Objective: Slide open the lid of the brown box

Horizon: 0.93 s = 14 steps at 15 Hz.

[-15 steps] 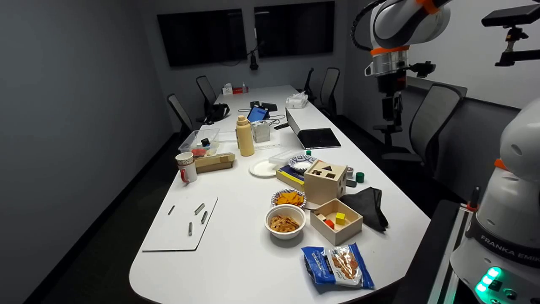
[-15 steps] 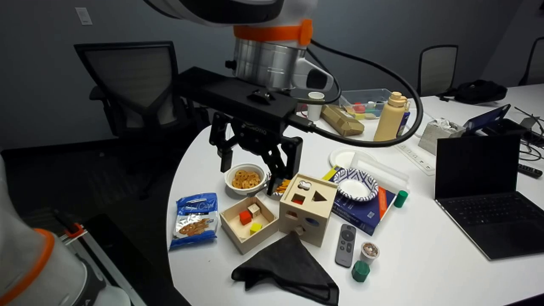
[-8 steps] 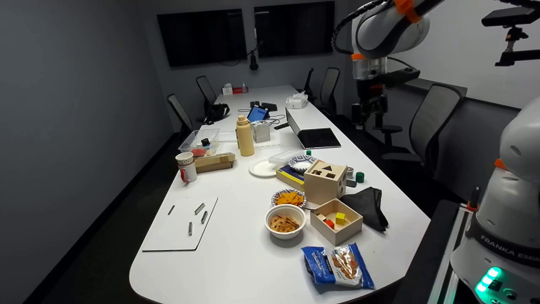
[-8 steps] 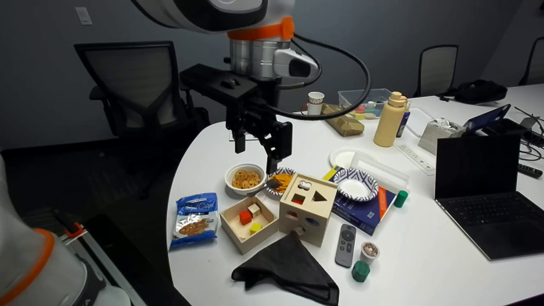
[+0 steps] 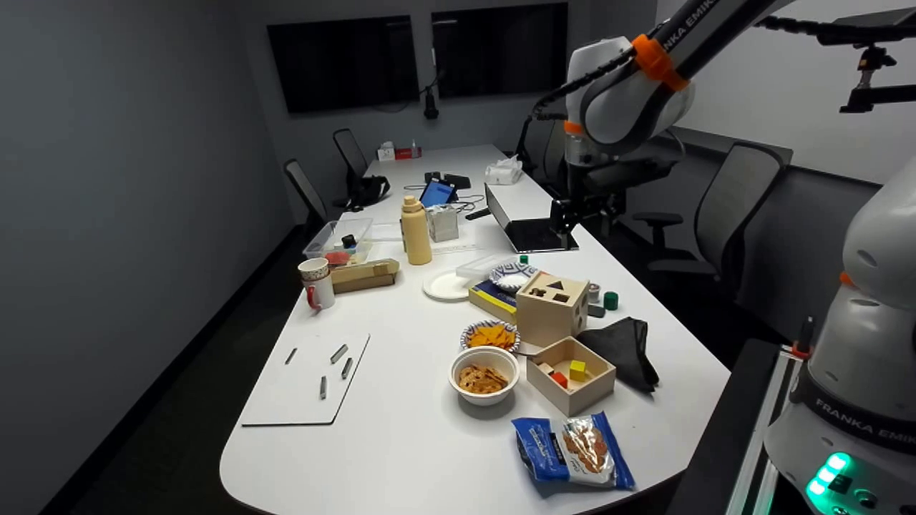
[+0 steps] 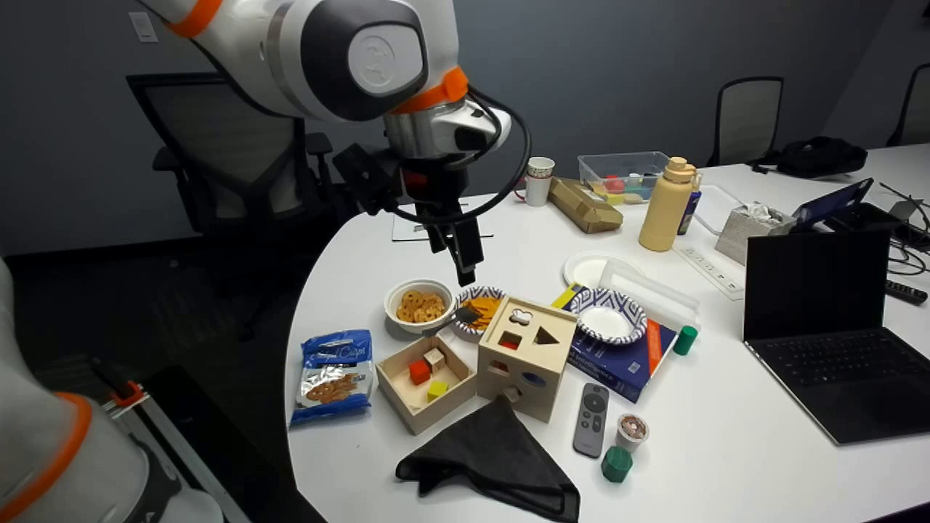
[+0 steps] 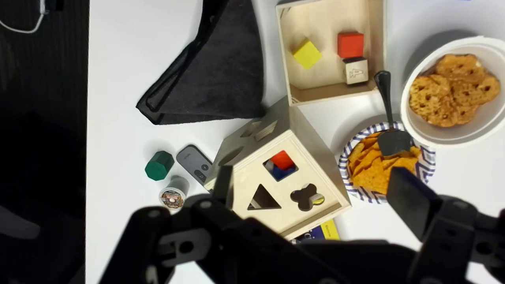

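Your gripper (image 7: 313,189) hangs above the table (image 5: 401,450), fingers (image 7: 410,201) spread wide; note the wooden tray (image 7: 315,19), black cloth (image 6: 490,457) and chip bowl (image 7: 345,167) just beside the brown box (image 5: 549,315)

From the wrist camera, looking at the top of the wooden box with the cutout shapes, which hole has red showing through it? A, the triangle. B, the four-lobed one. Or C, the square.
C: in the wrist view, red shows through the square hole in the lid of the brown box.
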Tool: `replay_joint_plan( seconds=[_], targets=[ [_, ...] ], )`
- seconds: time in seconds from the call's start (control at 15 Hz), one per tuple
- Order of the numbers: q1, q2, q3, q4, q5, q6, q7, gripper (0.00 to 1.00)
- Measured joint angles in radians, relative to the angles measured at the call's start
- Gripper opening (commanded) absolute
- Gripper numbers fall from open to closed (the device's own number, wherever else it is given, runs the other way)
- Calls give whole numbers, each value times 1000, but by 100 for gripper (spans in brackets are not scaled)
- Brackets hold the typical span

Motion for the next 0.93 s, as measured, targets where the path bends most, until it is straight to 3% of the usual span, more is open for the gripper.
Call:
replay_joint_plan(
  seconds=[0.2, 0.47, 0.73, 0.93],
  targets=[
    [-56, 50, 66, -39, -127, 96, 173, 100],
    [-127, 111, 126, -59, -373, 134, 418, 100],
    [-132, 191, 113, -41, -553, 135, 586, 100],
    [-107, 265, 68, 3, -583, 138, 620, 100]
  ],
)
